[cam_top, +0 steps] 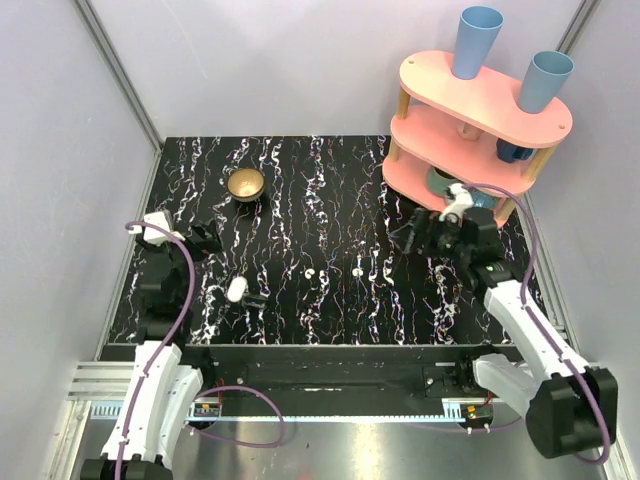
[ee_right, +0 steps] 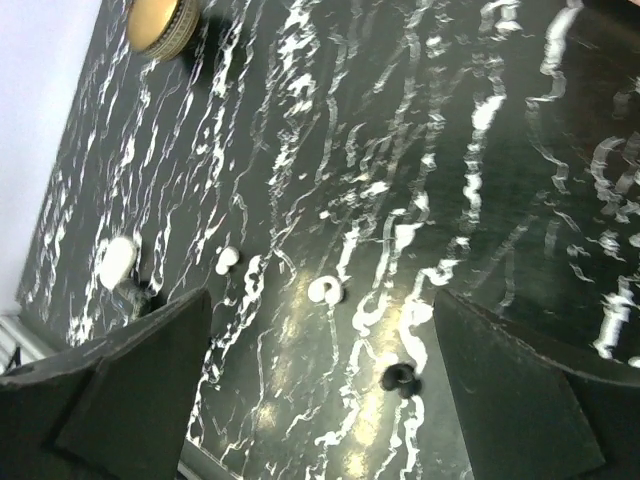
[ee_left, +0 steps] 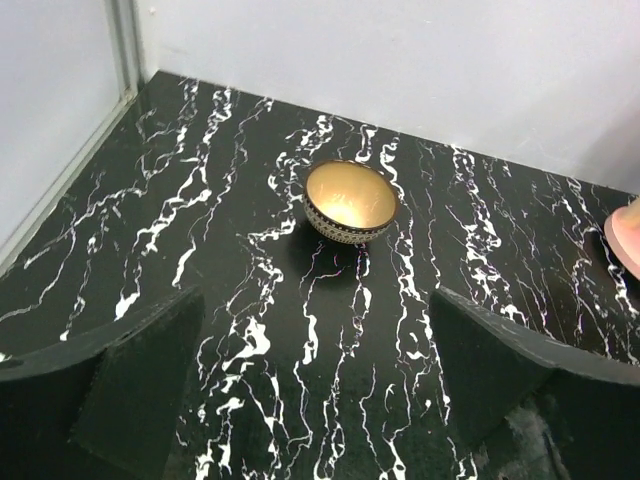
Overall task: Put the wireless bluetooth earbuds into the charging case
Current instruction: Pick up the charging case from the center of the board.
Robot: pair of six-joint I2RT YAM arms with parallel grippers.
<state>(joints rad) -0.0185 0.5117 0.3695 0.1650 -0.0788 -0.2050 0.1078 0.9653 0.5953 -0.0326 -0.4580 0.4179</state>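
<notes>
- Both grippers stood wide open with nothing between their jaws: the left gripper (ee_left: 310,400) hung over the left side of the table (cam_top: 330,200), and the right gripper (ee_right: 320,400) hung over the right side, close to the front of the shelf.
- Two small white earbuds lay loose on the table, about midway between its left and right edges and nearer the near edge than the far one. The left earbud (cam_top: 310,273) and the right earbud (cam_top: 357,272) lay side by side, apart from each other and from both grippers.
- Left of them, well apart from either one, the white case (cam_top: 236,289) rested on the table toward the near left corner. Whether its lid was up or down could not be told.
- A small black block (cam_top: 255,298) sat just beside the case, on its right.
- From the right wrist camera a small black knobbly bit (ee_right: 400,377) showed on the table, nearer that gripper than the earbuds were; what it was could not be told.
- A brass bowl (cam_top: 245,184) stood upright toward the far left corner, straight ahead of the left gripper and apart from it.
- A pink shelf (cam_top: 470,125) with three tiers on wooden posts filled the far right corner.
- Two blue cups stood on its top tier, one (cam_top: 478,40) near the middle of the back edge and the other (cam_top: 545,80) at the right end.
</notes>
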